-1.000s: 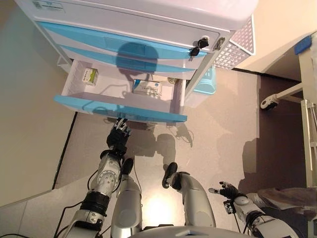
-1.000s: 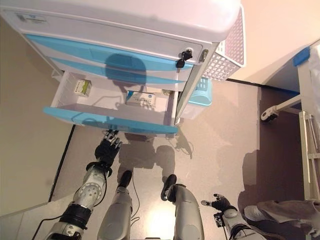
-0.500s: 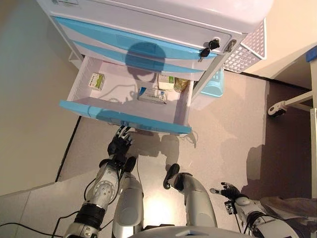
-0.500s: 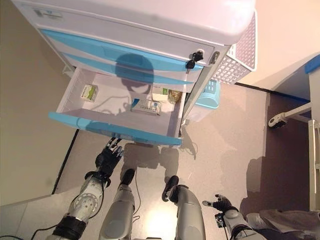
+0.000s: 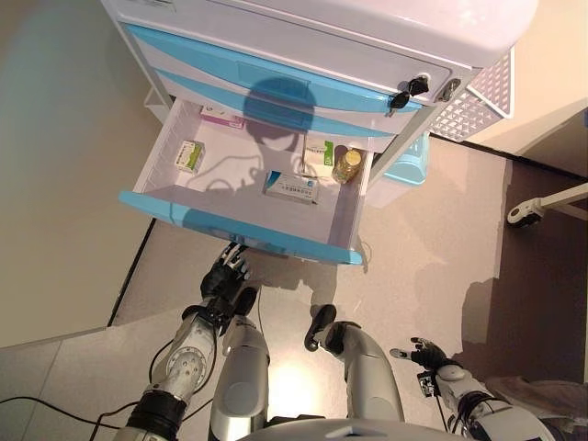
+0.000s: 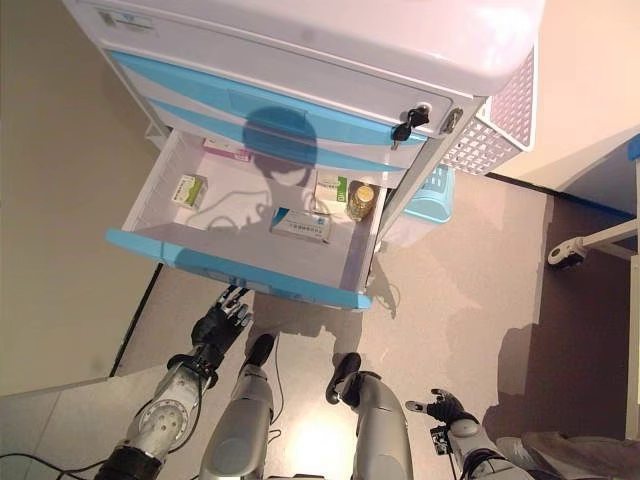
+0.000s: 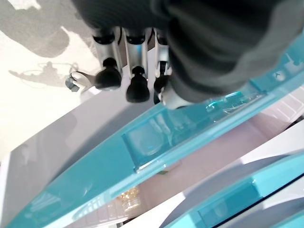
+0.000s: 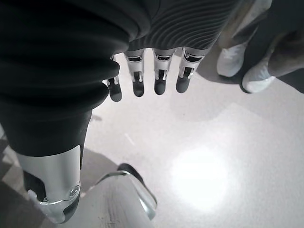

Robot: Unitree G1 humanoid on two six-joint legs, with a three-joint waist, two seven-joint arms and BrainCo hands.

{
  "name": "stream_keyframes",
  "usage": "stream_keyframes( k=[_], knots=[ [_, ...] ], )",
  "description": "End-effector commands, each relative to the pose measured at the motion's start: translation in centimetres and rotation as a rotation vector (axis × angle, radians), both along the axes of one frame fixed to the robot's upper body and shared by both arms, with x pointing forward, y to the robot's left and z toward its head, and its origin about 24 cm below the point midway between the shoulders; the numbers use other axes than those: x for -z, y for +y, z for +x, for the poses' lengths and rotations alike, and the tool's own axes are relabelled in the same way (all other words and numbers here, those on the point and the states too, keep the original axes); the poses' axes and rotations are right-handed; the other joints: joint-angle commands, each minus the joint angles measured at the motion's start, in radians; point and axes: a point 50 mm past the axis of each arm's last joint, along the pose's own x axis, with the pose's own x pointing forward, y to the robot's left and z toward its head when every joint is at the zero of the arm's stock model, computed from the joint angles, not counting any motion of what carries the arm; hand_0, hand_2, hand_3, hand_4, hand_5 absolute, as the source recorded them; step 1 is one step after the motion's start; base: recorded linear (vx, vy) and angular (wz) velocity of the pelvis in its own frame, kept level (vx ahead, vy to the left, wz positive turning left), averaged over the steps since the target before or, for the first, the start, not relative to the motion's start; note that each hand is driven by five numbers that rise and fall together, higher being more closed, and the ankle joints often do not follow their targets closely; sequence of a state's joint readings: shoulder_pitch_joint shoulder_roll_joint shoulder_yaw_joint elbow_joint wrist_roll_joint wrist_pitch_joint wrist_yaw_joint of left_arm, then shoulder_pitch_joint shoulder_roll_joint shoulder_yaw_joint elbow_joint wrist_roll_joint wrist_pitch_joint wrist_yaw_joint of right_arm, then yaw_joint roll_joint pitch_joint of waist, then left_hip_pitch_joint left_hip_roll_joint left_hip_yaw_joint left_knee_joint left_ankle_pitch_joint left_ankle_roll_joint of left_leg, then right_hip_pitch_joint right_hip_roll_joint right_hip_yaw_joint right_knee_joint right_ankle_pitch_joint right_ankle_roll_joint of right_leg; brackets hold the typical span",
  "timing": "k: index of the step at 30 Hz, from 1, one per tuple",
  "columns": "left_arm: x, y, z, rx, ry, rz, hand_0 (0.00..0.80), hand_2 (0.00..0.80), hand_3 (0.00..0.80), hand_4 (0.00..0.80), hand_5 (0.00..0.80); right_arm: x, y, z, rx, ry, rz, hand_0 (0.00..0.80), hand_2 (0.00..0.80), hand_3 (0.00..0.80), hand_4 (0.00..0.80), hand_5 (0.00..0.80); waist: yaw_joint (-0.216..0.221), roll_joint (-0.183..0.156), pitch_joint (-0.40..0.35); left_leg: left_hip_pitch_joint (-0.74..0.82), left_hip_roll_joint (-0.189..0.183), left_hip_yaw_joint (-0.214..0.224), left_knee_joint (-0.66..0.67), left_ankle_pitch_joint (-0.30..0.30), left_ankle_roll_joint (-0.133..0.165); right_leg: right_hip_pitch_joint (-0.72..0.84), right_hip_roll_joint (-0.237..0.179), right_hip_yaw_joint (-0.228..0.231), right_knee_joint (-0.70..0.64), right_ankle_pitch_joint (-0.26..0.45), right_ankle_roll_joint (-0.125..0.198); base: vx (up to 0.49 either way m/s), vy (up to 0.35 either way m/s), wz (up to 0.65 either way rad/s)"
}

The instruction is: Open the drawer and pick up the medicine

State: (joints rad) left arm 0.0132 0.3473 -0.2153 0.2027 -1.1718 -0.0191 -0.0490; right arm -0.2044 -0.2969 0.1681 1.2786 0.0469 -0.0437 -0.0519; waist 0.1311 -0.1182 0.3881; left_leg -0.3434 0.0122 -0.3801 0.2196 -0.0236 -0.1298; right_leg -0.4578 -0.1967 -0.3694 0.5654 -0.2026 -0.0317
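Blue-fronted and white inside, the bottom drawer [image 5: 241,225] of the cabinet [image 5: 303,37] is seen pulled well out. The medicine is found inside it: a white box with blue print [image 5: 293,187] lying flat near the middle, a small green-and-white box [image 5: 190,154] towards the robot's left, a pink-edged box [image 5: 221,118] partly hidden under the drawer above, a green-and-white carton [image 5: 318,153] at the back, and an amber bottle [image 5: 346,165] just beside that carton (none is touched by either hand).

The left robot hand [image 5: 224,275] is held below and just in front of the drawer's blue front, its fingers [image 7: 109,76] curled nearly closed, nothing gripped; in the left wrist view the tips are seen close to the drawer's front edge, though contact cannot be told. The right robot hand [image 5: 422,353] is kept low at the robot's right side, well apart from the cabinet, fingers [image 8: 160,81] extended and empty above the floor [image 8: 209,156].

A white perforated basket [image 5: 482,99] is hung on the cabinet's right side, with a light blue bin [image 5: 409,163] on the floor beneath it. A person's white shoes [image 8: 242,66] are shown in the right wrist view.
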Motion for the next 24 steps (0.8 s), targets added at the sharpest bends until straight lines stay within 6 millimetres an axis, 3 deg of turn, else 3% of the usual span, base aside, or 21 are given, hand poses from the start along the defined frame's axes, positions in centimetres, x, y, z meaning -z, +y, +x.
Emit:
stream_keyframes(
  k=[1,7,8,9,11,13,14,15,16,17,18,19,20,21,24],
  knots=[
    [-8.5,-3.3,0.3,0.199,-0.466,-0.143,0.8,0.8,0.8,0.8,0.8,0.0,-2.4,-1.9,0.006,0.064,-0.078,0.0,0.0,0.0,0.0,0.0,0.009,0.022,-0.046,-0.061,-0.08,-0.004,-0.009,0.074,0.102,0.046,0.018,-0.005,-0.018,0.066,0.12,0.004,0.007,0.07],
    [-7.0,-2.5,-0.5,0.178,-0.398,-0.143,0.8,0.8,0.8,0.8,0.8,0.0,-2.8,-2.3,0.018,0.073,-0.082,0.0,0.0,0.0,0.0,0.0,0.012,0.023,-0.056,-0.054,-0.083,-0.007,-0.011,0.071,0.106,0.056,0.017,-0.005,-0.03,0.073,0.126,0.0,0.001,0.01],
    [-6.6,-2.0,-0.5,0.15,-0.381,-0.138,0.254,0.254,0.254,0.254,0.254,0.1,-2.8,-2.4,0.023,0.075,-0.084,0.0,0.0,0.0,0.0,0.0,0.013,0.024,-0.06,-0.052,-0.085,-0.008,-0.012,0.071,0.107,0.061,0.016,-0.005,-0.034,0.076,0.128,0.043,0.041,0.03],
    [-5.9,-1.1,-0.6,0.11,-0.349,-0.119,0.0,0.0,0.0,0.0,0.0,0.1,-2.9,-2.7,0.029,0.082,-0.081,0.0,0.0,0.0,0.0,0.0,0.015,0.026,-0.069,-0.047,-0.087,-0.007,-0.016,0.069,0.109,0.065,0.012,-0.004,-0.039,0.081,0.133,0.043,0.041,0.02],
    [-5.5,-0.8,-0.7,0.094,-0.329,-0.113,0.0,0.0,0.0,0.0,0.0,0.2,-2.9,-2.8,0.035,0.084,-0.079,0.0,0.0,0.0,0.0,0.0,0.015,0.028,-0.073,-0.046,-0.088,-0.005,-0.017,0.068,0.109,0.067,0.011,-0.002,-0.042,0.084,0.135,0.04,0.049,0.03],
    [-4.3,0.4,-1.0,0.043,-0.279,-0.076,0.0,0.0,0.0,0.0,0.0,0.2,-3.1,-3.0,0.049,0.09,-0.077,0.0,0.0,0.0,0.0,0.0,0.014,0.031,-0.085,-0.04,-0.09,0.001,-0.023,0.067,0.112,0.074,0.008,0.001,-0.056,0.094,0.139,0.049,0.069,0.05],
    [-2.7,1.6,-1.4,-0.022,-0.211,-0.052,0.0,0.0,0.0,0.0,0.0,0.3,-3.2,-3.4,0.063,0.097,-0.071,0.0,0.0,0.0,0.0,0.0,0.014,0.034,-0.097,-0.032,-0.091,0.008,-0.033,0.067,0.115,0.083,0.006,0.002,-0.076,0.105,0.144,0.029,0.04,0.05],
    [-2.7,1.6,-1.4,-0.022,-0.211,-0.052,0.0,0.0,0.0,0.0,0.0,0.3,-3.2,-3.3,0.063,0.097,-0.071,0.0,0.0,0.0,0.0,0.0,0.014,0.034,-0.097,-0.032,-0.091,0.008,-0.034,0.067,0.115,0.083,0.006,0.002,-0.076,0.105,0.144,0.052,0.069,0.04],
    [-1.7,2.5,-1.8,-0.062,-0.165,-0.021,0.0,0.0,0.0,0.0,0.0,0.3,-3.2,-3.5,0.07,0.099,-0.068,0.0,0.0,0.0,0.0,0.0,0.012,0.036,-0.105,-0.028,-0.092,0.012,-0.041,0.069,0.117,0.088,0.006,0.005,-0.087,0.112,0.147,0.087,0.101,0.04],
    [0.6,4.2,-2.9,-0.136,-0.056,0.019,0.0,0.0,0.0,0.0,0.0,0.3,-3.5,-3.7,0.087,0.099,-0.062,0.0,0.0,0.0,0.0,0.0,0.005,0.042,-0.13,-0.014,-0.09,0.025,-0.061,0.072,0.12,0.105,0.007,0.013,-0.12,0.127,0.154,0.087,0.101,0.05],
    [0.6,4.2,-2.9,-0.136,-0.056,0.019,0.0,0.0,0.0,0.0,0.0,0.3,-3.5,-3.7,0.087,0.099,-0.062,0.0,0.0,0.0,0.0,0.0,0.005,0.042,-0.13,-0.014,-0.09,0.025,-0.061,0.072,0.12,0.105,0.008,0.013,-0.121,0.127,0.154,0.119,0.163,0.02],
    [2.9,5.9,-4.2,-0.199,0.058,0.083,0.0,0.0,0.0,0.0,0.0,0.2,-3.7,-3.9,0.099,0.102,-0.057,0.0,0.0,0.0,0.0,0.0,-0.003,0.049,-0.154,0.007,-0.086,0.045,-0.086,0.076,0.121,0.131,0.011,0.02,-0.164,0.143,0.16,0.051,0.095,-0.01],
    [2.9,5.9,-4.1,-0.199,0.057,0.083,0.0,0.0,0.0,0.0,0.0,0.2,-3.7,-3.9,0.1,0.101,-0.058,0.0,0.0,0.0,0.0,0.0,-0.003,0.051,-0.156,0.004,-0.084,0.044,-0.088,0.079,0.121,0.13,0.013,0.019,-0.17,0.149,0.16,0.12,0.201,-0.09],
    [5.1,7.3,-5.4,-0.261,0.166,0.117,0.0,0.0,0.0,0.0,0.0,0.1,-4.1,-4.0,0.117,0.098,-0.056,0.0,0.0,0.0,0.0,0.0,-0.011,0.055,-0.177,0.036,-0.081,0.07,-0.114,0.081,0.123,0.168,0.011,0.029,-0.214,0.162,0.165,0.06,0.114,-0.1],
    [6.7,8.6,-6.5,-0.324,0.25,0.147,0.0,0.0,0.0,0.0,0.0,0.1,-4.3,-4.2,0.13,0.102,-0.055,0.0,0.0,0.0,0.0,0.0,-0.019,0.059,-0.203,0.068,-0.076,0.088,-0.146,0.087,0.122,0.208,0.015,0.038,-0.273,0.182,0.169,0.117,0.141,-0.22]
  ],
)
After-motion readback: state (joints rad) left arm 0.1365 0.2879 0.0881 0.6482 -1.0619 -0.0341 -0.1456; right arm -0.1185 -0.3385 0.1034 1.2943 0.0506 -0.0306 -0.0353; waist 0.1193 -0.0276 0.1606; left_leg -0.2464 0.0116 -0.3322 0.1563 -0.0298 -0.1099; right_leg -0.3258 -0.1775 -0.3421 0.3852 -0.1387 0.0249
